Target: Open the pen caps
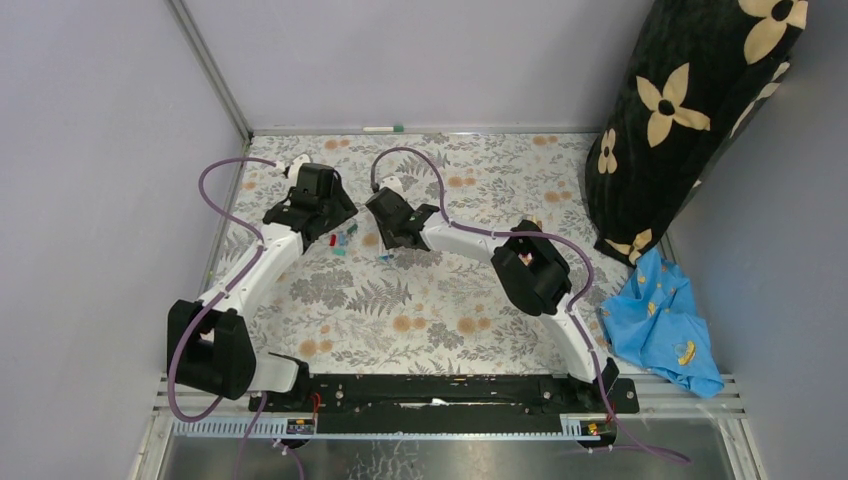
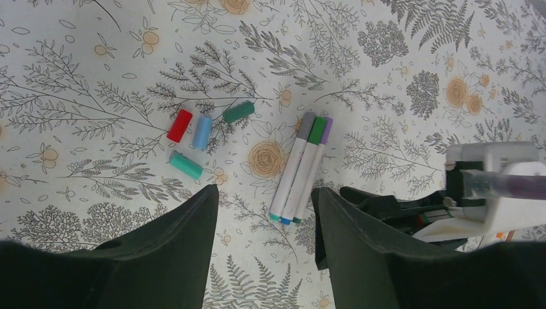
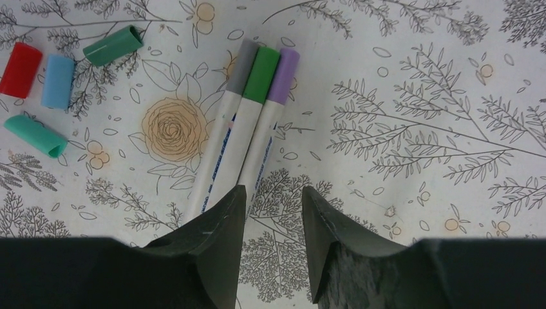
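Several loose pen caps lie together on the floral tablecloth: red [image 2: 179, 125], light blue [image 2: 202, 131], dark green [image 2: 238, 112] and teal [image 2: 186, 165]. The right wrist view shows them too: red [image 3: 20, 69], light blue [image 3: 58, 80], dark green [image 3: 113, 45], teal [image 3: 35, 136]. Right of them three white pens [image 2: 299, 167] lie side by side, wearing grey [image 3: 243, 65], green [image 3: 261, 74] and purple [image 3: 282, 75] caps on their far ends. My left gripper [image 2: 265, 193] hovers open to the left of the pens, holding nothing. My right gripper [image 3: 273, 190] is open and empty just right of those barrels.
The two gripper heads [image 1: 330, 225] [image 1: 400, 235] hang close together over the back middle of the table. A black flowered cushion [image 1: 700, 110] leans at the back right, with a blue cloth [image 1: 665, 325] below it. One more pen [image 1: 383, 129] lies along the back wall.
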{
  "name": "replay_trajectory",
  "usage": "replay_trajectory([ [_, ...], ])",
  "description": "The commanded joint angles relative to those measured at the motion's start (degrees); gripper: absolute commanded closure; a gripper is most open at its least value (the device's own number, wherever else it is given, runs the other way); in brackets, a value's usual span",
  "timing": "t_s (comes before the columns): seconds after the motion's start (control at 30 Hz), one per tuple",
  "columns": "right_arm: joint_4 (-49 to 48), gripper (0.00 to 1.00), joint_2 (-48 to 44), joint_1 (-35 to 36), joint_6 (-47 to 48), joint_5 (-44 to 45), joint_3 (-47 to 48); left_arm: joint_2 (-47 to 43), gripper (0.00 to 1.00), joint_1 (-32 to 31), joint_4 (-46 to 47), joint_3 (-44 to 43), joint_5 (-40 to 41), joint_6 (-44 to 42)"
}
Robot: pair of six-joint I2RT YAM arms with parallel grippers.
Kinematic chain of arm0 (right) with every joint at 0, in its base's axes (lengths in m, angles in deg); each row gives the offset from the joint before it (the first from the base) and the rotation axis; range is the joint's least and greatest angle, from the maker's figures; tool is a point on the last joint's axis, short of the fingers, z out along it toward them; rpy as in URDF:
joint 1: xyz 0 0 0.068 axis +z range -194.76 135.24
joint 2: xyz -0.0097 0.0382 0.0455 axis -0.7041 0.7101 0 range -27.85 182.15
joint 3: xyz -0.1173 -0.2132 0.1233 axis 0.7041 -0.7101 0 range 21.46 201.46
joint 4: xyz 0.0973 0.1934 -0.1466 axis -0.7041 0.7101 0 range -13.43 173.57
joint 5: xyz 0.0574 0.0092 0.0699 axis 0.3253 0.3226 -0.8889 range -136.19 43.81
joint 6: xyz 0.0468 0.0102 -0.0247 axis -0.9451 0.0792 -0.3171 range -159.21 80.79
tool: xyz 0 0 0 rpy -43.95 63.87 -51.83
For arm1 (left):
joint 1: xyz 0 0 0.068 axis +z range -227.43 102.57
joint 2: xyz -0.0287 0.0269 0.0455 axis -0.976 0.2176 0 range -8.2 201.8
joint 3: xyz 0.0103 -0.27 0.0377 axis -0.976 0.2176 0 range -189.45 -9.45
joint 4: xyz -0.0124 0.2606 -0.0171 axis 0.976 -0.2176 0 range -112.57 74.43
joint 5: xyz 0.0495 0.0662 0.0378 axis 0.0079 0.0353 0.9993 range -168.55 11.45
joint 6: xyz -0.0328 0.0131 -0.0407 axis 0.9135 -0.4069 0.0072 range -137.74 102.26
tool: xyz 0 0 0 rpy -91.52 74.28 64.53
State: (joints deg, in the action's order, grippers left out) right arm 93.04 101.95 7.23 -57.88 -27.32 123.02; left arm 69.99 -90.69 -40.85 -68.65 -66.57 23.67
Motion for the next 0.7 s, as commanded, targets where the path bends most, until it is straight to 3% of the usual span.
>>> replay_trajectory([
  [0.0,1.5,0.56,0.8,0.9,-0.9,-0.7,3.7,-1.5,0.35,-0.1,3.5,0.6,0.4,0.0],
  [0.67,2.6,0.56,4.2,1.0,-1.2,0.1,5.5,-2.8,0.34,-0.1,4.3,1.4,0.5,-0.1],
])
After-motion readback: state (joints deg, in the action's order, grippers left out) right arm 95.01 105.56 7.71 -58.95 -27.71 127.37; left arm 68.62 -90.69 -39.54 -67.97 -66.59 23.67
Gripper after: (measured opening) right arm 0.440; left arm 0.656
